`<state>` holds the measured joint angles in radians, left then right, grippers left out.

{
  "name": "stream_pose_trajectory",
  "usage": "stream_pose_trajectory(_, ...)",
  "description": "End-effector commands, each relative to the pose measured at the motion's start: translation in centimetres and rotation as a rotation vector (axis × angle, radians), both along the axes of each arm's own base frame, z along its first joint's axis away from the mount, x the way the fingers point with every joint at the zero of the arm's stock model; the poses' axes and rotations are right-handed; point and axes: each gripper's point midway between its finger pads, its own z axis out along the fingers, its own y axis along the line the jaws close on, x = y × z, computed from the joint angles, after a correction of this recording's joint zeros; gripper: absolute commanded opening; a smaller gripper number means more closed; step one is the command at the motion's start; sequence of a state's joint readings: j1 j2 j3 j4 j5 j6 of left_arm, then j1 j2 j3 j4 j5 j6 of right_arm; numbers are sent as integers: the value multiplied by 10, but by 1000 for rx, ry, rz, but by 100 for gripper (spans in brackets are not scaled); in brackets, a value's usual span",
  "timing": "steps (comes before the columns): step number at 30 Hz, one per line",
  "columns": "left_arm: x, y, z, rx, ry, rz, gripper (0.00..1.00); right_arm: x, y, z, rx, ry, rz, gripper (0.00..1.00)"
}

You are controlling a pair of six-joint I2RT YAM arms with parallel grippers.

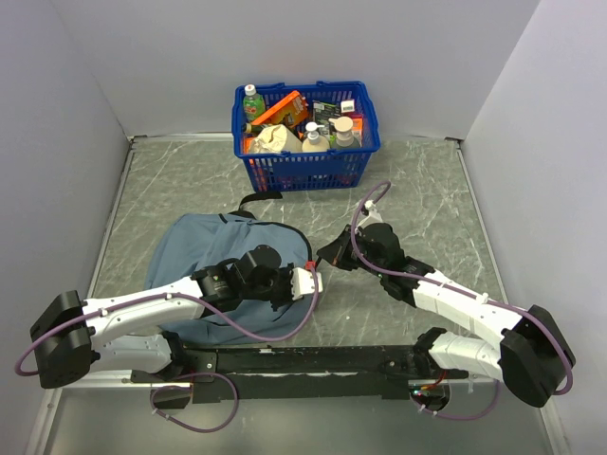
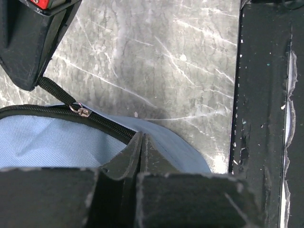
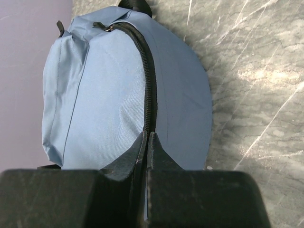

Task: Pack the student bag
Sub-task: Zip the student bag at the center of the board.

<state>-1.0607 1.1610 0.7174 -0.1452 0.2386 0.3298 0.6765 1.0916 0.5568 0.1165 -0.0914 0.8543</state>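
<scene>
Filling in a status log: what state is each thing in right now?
student bag, lying on the table
zip, closed along the stretch that shows
left hand, shut, tips at the bag's edge
right hand, shut, tips over the zip
blue basket, upright, filled with goods

Top view looks down from behind; both wrist views peer closely at the student bag (image 3: 118,95).

- The left arm (image 1: 142,308) hides the near part of the student bag (image 1: 185,248).
- Labels in the blue basket (image 1: 305,172) are too small to read.
</scene>
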Motion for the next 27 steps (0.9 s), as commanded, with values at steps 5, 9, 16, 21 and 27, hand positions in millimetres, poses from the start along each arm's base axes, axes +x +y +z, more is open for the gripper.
stream_pose_trajectory(5, -28, -8, 10, -42, 74, -113, 7, 10, 0, 17, -4, -55, -25, 0)
stream_pose_trajectory(9, -30, -6, 5, -34, 98, -101, 28, 12, 1, 22, 3, -67, -26, 0)
stream_pose_trajectory(16, -36, 0, -7, -15, 128, -89, 36, 13, 0, 24, -3, -73, -29, 0)
stream_pose_trajectory(21, -33, 5, -25, 16, 112, -51, 25, 14, 2, 30, -1, -80, -24, 0)
stream_pose_trajectory(27, -21, 11, -35, 55, 46, 0, 33, 11, 0, 35, 11, -93, -23, 0)
